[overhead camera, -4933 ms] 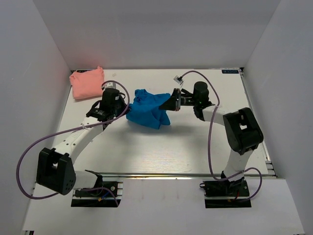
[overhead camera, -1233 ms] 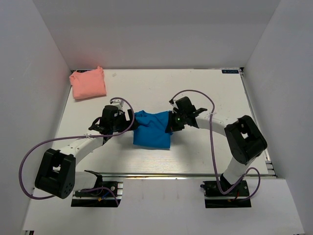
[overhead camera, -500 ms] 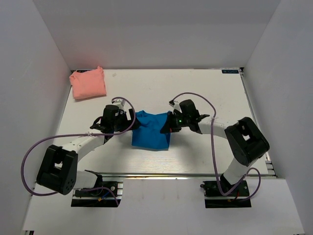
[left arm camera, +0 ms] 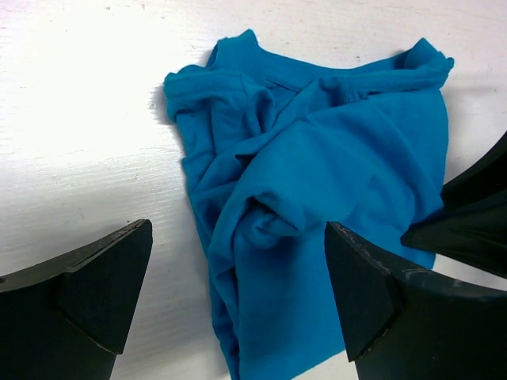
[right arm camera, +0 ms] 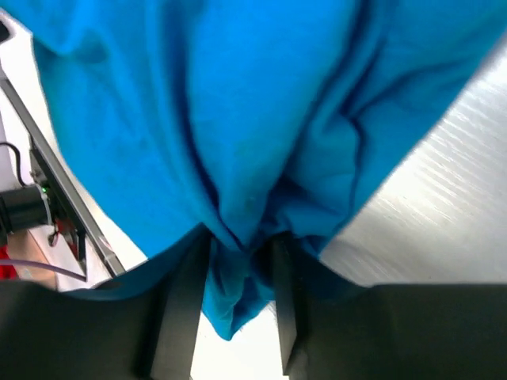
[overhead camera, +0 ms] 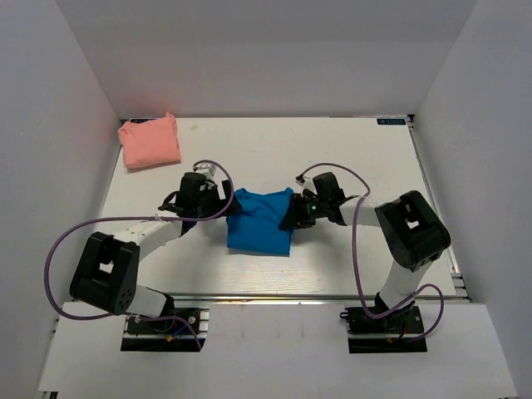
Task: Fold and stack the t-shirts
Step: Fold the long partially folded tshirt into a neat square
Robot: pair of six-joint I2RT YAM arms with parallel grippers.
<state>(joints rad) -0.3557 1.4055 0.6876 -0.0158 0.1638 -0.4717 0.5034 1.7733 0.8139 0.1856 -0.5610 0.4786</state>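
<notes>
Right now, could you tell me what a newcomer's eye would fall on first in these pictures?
The bright blue t-shirt lies rumpled mid-table between the two arms. The right gripper is partly open and opening on its right edge, while the left gripper stands open at its left edge, holding nothing. The salmon pink t-shirt sits as a folded bundle in the far left corner of the table.
</notes>
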